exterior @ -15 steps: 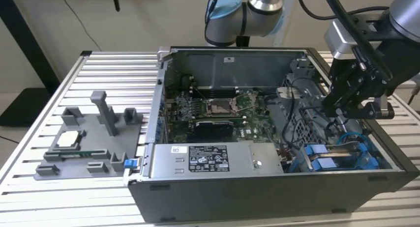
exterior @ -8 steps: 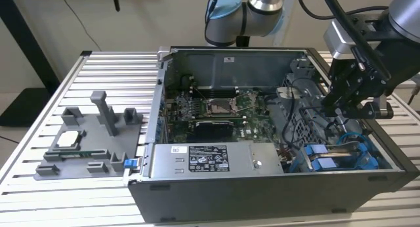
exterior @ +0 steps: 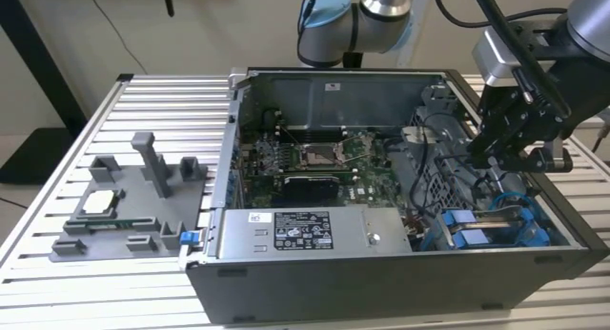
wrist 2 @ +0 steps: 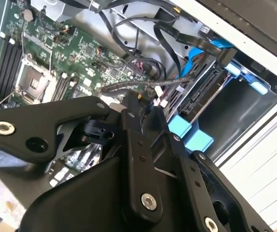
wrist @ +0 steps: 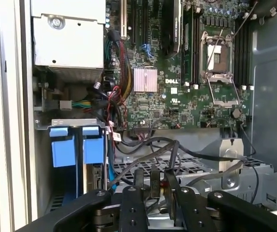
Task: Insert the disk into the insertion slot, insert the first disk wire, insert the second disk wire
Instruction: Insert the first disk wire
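Note:
The disk (exterior: 488,225) sits in its blue carrier inside the insertion slot (exterior: 551,233), at the case's near corner on the exterior view's right. In the wrist views the disk (wrist 2: 203,94) stands edge-on behind two blue tabs (wrist: 76,145). A blue wire (wrist 2: 190,60) curves down toward the disk's end. My gripper (exterior: 501,157) hangs just above the bay among loose cables. Its fingers (wrist: 155,186) stand open above a thin black wire (wrist 2: 124,86) that ends in white connectors. In the second wrist view the gripper (wrist 2: 141,104) tips are level with those connectors.
The silver power-supply box (exterior: 315,233) lies along the case's near side. The green motherboard (exterior: 315,158) fills the case floor, with cable bundles (wrist: 114,96) beside it. A grey fixture (exterior: 133,201) with small parts stands on the slatted table at the exterior view's left.

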`<act>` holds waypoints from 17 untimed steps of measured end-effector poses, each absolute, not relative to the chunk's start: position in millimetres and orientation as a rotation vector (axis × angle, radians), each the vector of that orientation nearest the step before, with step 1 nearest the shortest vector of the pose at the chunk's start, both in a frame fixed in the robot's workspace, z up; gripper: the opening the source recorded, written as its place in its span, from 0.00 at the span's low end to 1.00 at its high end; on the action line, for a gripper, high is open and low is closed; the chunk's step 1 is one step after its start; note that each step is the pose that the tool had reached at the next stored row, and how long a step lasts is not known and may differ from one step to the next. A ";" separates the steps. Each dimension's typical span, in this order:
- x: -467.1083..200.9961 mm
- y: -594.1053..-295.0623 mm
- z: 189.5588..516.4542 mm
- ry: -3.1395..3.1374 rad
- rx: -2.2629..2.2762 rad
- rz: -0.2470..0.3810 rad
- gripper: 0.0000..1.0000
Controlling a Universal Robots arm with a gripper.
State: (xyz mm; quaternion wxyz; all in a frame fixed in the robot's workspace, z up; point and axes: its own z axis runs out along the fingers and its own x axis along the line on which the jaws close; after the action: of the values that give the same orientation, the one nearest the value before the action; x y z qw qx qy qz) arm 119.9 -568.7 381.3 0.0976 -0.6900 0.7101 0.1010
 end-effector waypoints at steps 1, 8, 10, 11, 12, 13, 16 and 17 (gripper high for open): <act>120.0 -568.7 381.3 2.102 -2.043 0.299 1.00; 120.0 -568.8 380.9 2.098 -2.039 0.306 0.00; 120.1 -568.8 380.8 2.096 -2.037 0.309 0.00; 120.1 -568.7 380.8 2.095 -2.036 0.310 0.00; 120.1 -568.7 380.7 2.094 -2.036 0.311 0.00; 120.1 -568.7 380.6 2.094 -2.035 0.312 0.00; 120.1 -568.7 380.5 2.094 -2.035 0.312 0.00; 120.1 -568.8 380.5 2.094 -2.035 0.311 0.00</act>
State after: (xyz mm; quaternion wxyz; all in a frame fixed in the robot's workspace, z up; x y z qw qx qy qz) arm 120.1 -568.8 380.5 0.1022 -0.6894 0.7093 0.1055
